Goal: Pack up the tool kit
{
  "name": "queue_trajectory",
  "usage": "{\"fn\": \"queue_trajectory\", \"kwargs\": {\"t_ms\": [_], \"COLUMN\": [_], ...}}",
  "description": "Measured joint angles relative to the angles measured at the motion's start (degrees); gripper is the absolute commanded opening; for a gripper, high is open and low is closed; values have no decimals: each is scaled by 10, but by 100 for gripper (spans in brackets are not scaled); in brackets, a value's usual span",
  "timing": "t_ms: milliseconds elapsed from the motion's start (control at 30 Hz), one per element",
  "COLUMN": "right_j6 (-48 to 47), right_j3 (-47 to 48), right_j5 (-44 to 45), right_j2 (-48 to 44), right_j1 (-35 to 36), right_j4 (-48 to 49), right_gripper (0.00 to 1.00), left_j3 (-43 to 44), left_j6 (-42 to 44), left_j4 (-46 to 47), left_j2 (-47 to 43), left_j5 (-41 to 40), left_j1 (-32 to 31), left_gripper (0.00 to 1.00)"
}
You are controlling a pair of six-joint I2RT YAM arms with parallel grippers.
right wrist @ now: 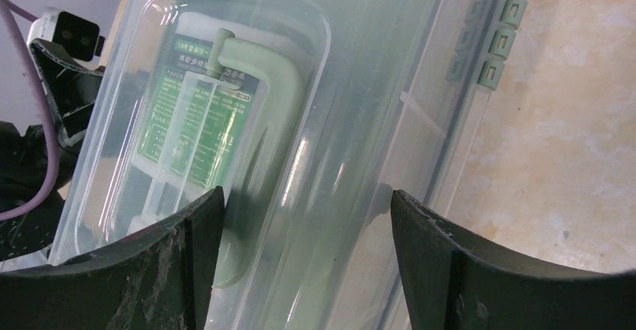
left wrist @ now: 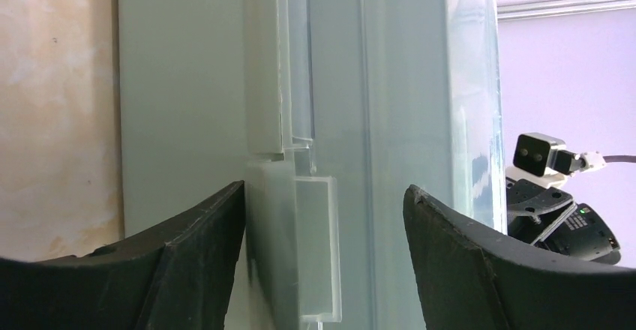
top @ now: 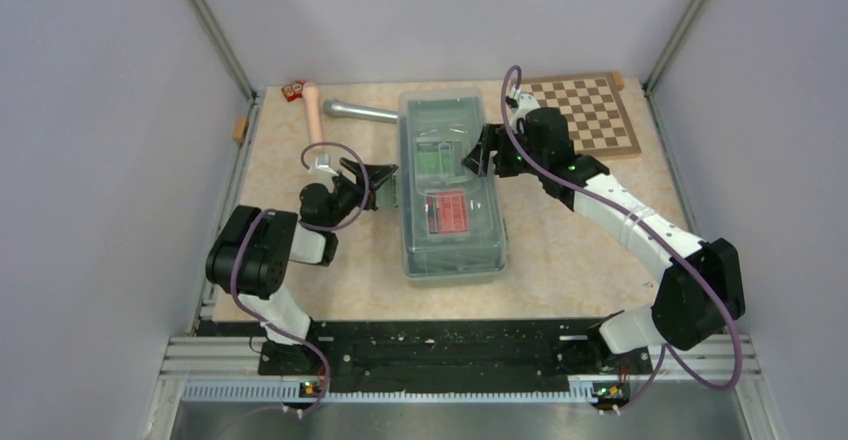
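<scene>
Left gripper (left wrist: pixel 324 193) sits open around the latch (left wrist: pixel 313 247); right gripper (right wrist: pixel 306 195) open over the lid (right wrist: pixel 352 60). A crooked pinch could slip, leaving the lid unlocked.

Pale lilac walls (top: pixel 90 110) around a beige marbled tabletop (top: pixel 570 250).

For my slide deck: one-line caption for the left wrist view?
Open left claw lined up on the pale latch of the sage-green plastic toolbox.
</scene>
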Motion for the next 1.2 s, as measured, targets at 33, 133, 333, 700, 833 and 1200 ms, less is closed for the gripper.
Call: {"fn": "queue_trajectory", "kwargs": {"t_ms": [33,133,333,700,833,1200], "right_j6": [0,0,0,0,0,0], "right_j3": [0,0,0,0,0,0], "right_j5": [0,0,0,0,0,0], "right_j2": [0,0,0,0,0,0], "right_j1": [0,0,0,0,0,0], "right_j4": [0,0,0,0,0,0], "right_gripper": [74,74,74,74,74,74], "left_j3": [-2,-5,-9,-19,-16,10], "left_j6": [6,31,79,83,116,170], "left_j4": [-15,-72,-188,-232,-306,-422], "left_j2": [-12,-54,-132,-174,-217,-256], "left_j5": [-1,-3,-15,-31,-57,-133], "left_j1": [0,-1,-8,-16,-29,-65], "left_gripper": [77,74,71,70,59,63]}}
